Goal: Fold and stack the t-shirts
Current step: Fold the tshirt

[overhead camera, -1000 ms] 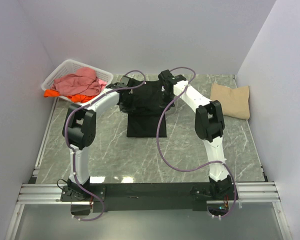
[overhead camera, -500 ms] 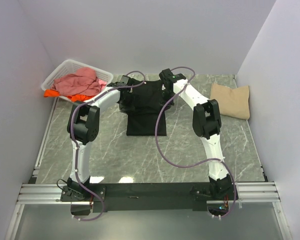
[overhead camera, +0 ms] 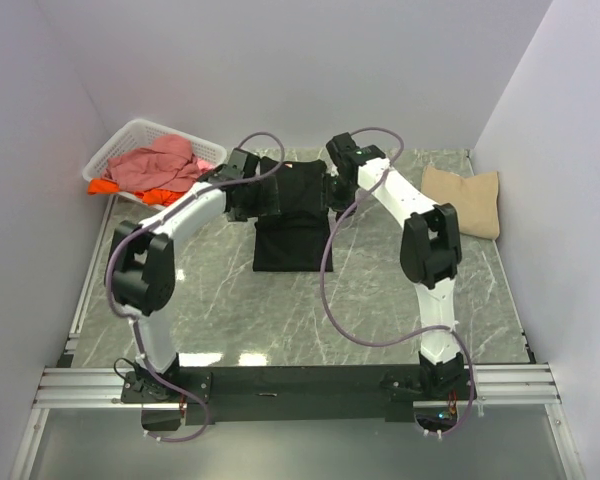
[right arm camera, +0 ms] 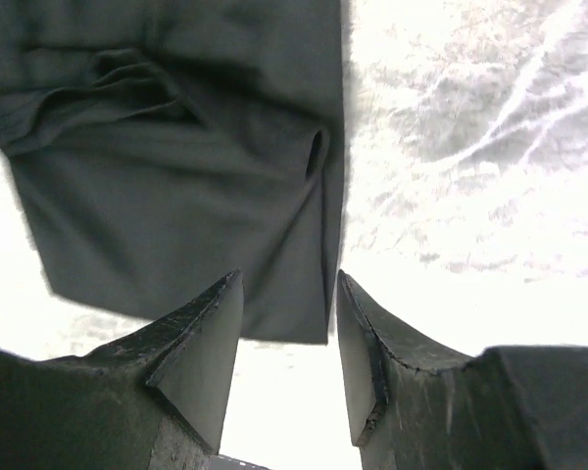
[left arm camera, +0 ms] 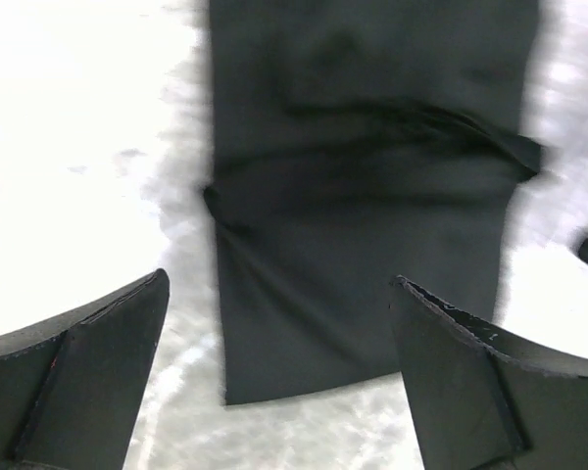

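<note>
The black t-shirt (overhead camera: 292, 228) lies flat on the marble table, its sides folded in to a narrow strip. My left gripper (overhead camera: 252, 198) hovers over its left edge, the right gripper (overhead camera: 332, 190) over its right edge. In the left wrist view the black t-shirt (left arm camera: 372, 176) lies below my left gripper (left arm camera: 279, 294), whose jaws stand wide open and empty. In the right wrist view the shirt's corner (right arm camera: 176, 176) shows beyond my right gripper (right arm camera: 289, 294), partly open and holding nothing.
A folded tan t-shirt (overhead camera: 462, 200) lies at the right by the wall. A white lattice basket (overhead camera: 128, 135) at the back left holds a pink shirt (overhead camera: 162, 163) and an orange one (overhead camera: 102, 186). Walls close in on three sides.
Both grippers have opened and let go of the black t-shirt, which now lies flat. The left arm's elbow has swung out to the left, and the right arm has shifted a little.
</note>
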